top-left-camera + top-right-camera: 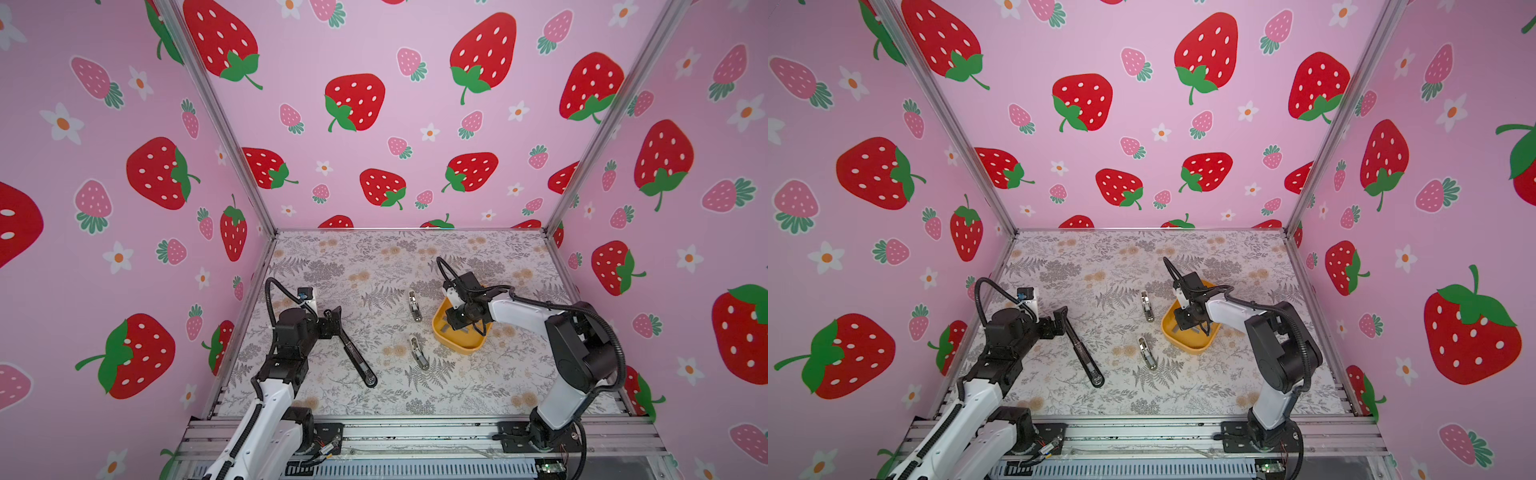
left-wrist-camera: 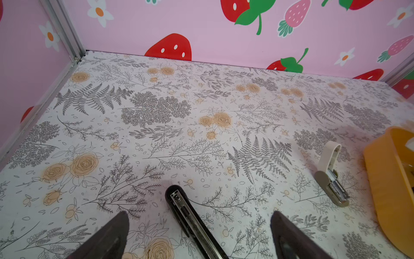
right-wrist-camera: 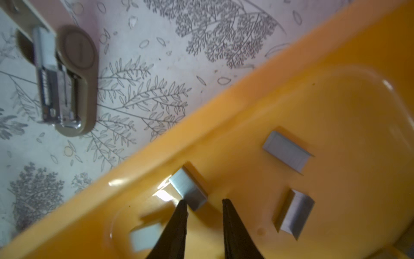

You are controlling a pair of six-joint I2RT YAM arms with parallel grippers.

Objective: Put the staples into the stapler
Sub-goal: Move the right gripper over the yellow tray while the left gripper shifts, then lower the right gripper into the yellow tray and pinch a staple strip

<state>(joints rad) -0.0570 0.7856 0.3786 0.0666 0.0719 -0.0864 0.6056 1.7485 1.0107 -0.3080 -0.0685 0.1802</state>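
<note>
The black stapler [image 1: 357, 359] [image 1: 1086, 361] lies open on the floral table, its metal channel [image 2: 190, 219] facing up. My left gripper [image 1: 332, 322] [image 2: 199, 213] hangs wide open over the stapler's far end, one finger on each side and neither touching it. The staples, several short grey strips [image 3: 286, 152], lie in a yellow tray [image 1: 457, 345] [image 1: 1187, 347]. My right gripper [image 1: 455, 320] [image 3: 204, 200] reaches down into the tray with its fingers a little apart and nothing between them. One strip [image 3: 188, 190] lies just past one fingertip.
Two small beige staplers [image 1: 414, 305] [image 1: 419, 353] lie between the black stapler and the tray; one shows in each wrist view [image 2: 331, 177] [image 3: 67, 83]. Pink strawberry walls close in the table on three sides.
</note>
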